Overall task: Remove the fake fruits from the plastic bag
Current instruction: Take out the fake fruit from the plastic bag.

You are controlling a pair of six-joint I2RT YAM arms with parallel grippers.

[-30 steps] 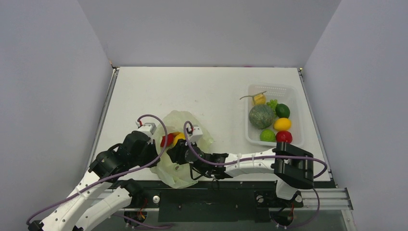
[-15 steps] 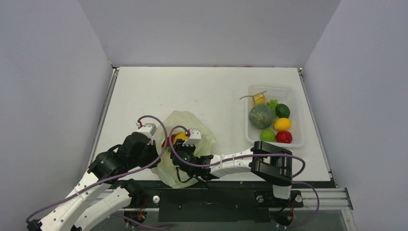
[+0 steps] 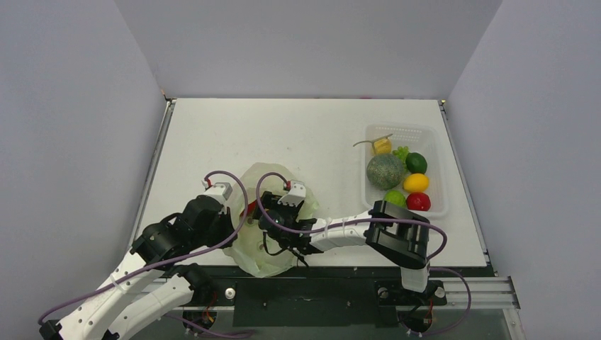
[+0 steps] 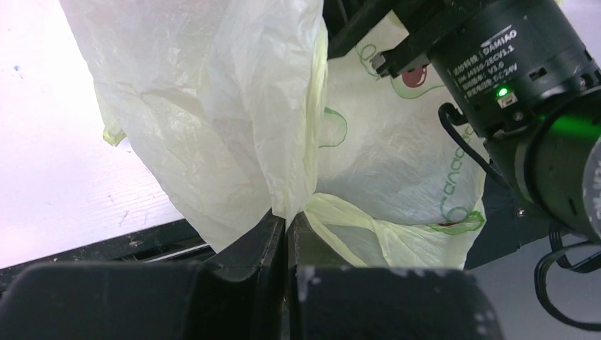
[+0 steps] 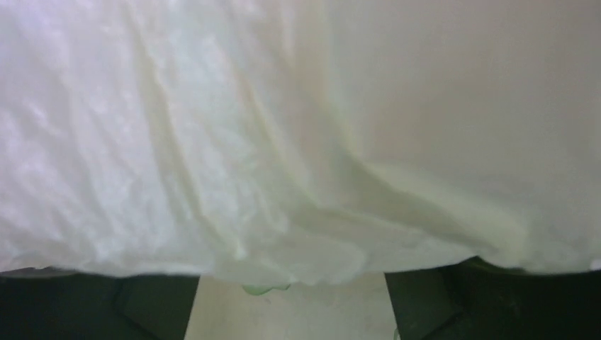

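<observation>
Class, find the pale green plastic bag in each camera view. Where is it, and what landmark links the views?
Top camera: plastic bag at the table's near edge, left of centre.
Left wrist: fills the upper middle, pinched by the left gripper at the bottom.
Right wrist: covers almost the whole picture.
Landmark: the right arm's black wrist, over the bag from above, top right in the left wrist view.

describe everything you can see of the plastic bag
The plastic bag is thin, crinkled, translucent pale green film with green and dark red printed marks. It lies crumpled and bulging near the front edge of the table. The left gripper is shut on a gathered fold of it. The right gripper is open, fingers apart, with film draped across its whole view.
</observation>
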